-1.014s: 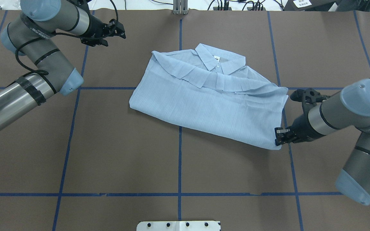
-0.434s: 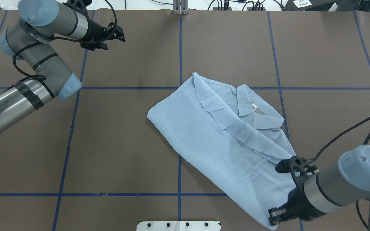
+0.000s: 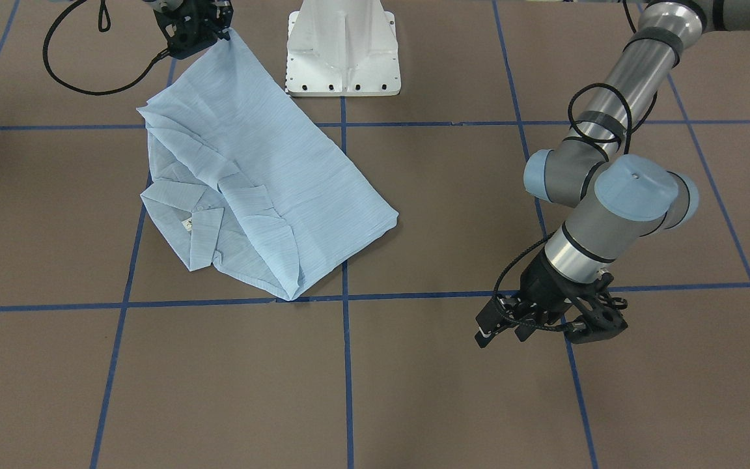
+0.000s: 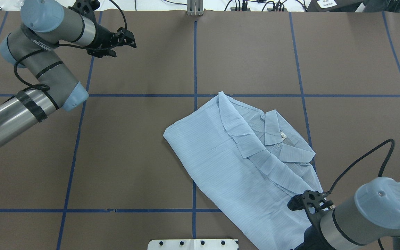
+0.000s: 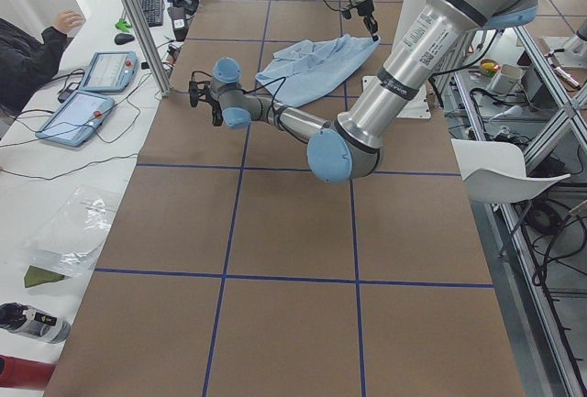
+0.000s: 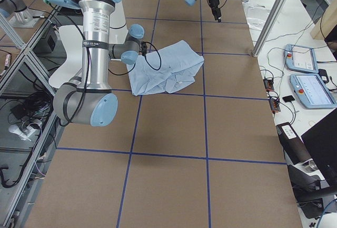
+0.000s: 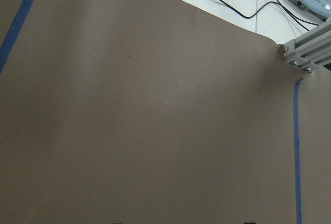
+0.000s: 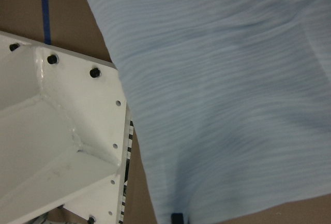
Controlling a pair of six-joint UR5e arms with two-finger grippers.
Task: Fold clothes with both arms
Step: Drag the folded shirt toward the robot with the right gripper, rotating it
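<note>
Okay, my right claw (image 3: 220, 32) pinches a corner of the shirt (image 3: 271, 163), which lies folded on the table (image 3: 446, 391) beside the white base (image 3: 342, 52). My left claw (image 4: 131, 37) hangs spread wide, well apart, empty.

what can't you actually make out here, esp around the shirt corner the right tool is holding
- Right tool grip on the shirt: cut off by the bottom edge in the overhead view. It is small at the top edge of the front-facing view, with cloth covering the pads.
- Neck label print: too small in every view.
- Left tool: its own wrist view barely shows the fingertips, at the bottom edge.
</note>
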